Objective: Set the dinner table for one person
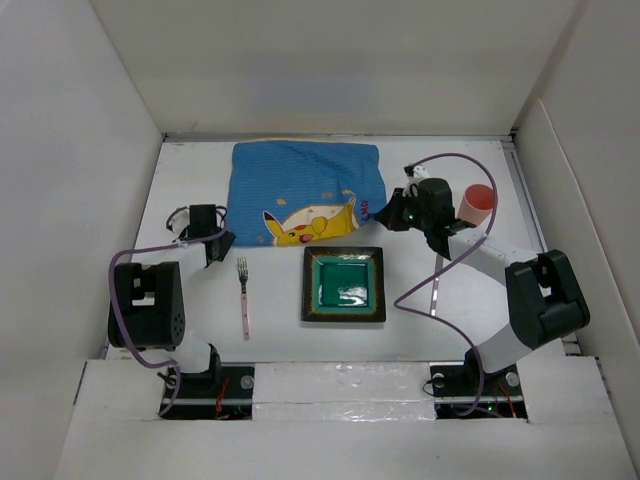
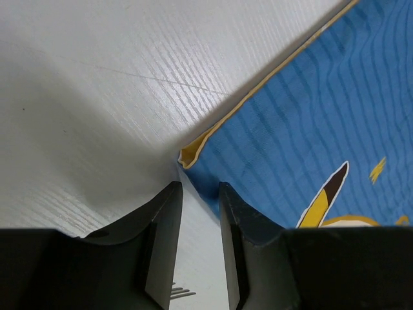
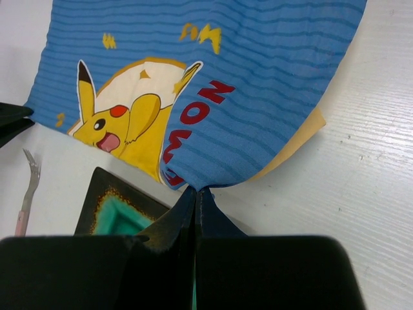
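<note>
Blue cloth placemat (image 1: 300,180): soft, limp, probably light; lies far-centre; take it by its near corners.
White tabletop (image 1: 190,170): rigid, matte, under everything; you can likely drag cloth across it.
Right end effector (image 3: 195,190): pinched tight on the placemat's near right corner.
Left end effector (image 2: 197,188): slightly parted, empty, the near left corner just beyond its tips.

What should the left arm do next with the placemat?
Probably ease the left gripper slightly forward and close it on the near-left corner of the placemat. Its jaws stand open just short of that curled corner, while the right gripper pinches the near-right corner.
</note>
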`<move>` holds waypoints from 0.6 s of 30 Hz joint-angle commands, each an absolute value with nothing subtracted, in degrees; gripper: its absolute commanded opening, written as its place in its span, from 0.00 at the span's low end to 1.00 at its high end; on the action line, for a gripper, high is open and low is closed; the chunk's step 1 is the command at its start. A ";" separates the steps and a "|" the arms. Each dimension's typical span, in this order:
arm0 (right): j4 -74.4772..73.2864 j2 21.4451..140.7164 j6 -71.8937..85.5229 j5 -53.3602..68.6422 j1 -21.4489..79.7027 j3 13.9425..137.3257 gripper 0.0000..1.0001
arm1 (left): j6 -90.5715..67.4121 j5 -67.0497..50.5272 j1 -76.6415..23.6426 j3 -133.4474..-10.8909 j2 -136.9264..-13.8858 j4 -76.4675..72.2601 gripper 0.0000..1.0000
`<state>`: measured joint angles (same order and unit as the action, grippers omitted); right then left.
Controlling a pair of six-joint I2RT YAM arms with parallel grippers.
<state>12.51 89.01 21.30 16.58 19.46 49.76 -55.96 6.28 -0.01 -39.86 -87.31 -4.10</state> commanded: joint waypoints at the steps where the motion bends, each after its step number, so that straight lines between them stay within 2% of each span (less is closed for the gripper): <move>1: 16.26 88.86 21.71 17.67 18.72 49.66 0.00 | -56.07 7.82 -0.18 -38.58 -85.69 -3.51 0.28; 10: 16.35 88.77 21.71 17.58 18.72 49.48 0.00 | -55.99 9.84 -0.18 -41.31 -87.27 -3.17 0.19; 12: 16.35 88.86 21.71 17.58 18.72 49.48 0.00 | -55.90 9.93 -0.18 -41.66 -87.45 -3.16 0.07; 14: 16.35 88.86 21.80 17.58 18.72 49.57 0.00 | -55.72 10.28 -0.18 -42.01 -86.66 -2.73 0.00; 18: 16.17 89.03 21.53 17.05 18.19 49.57 0.00 | -54.67 10.20 -0.18 -44.02 -82.36 -3.08 0.00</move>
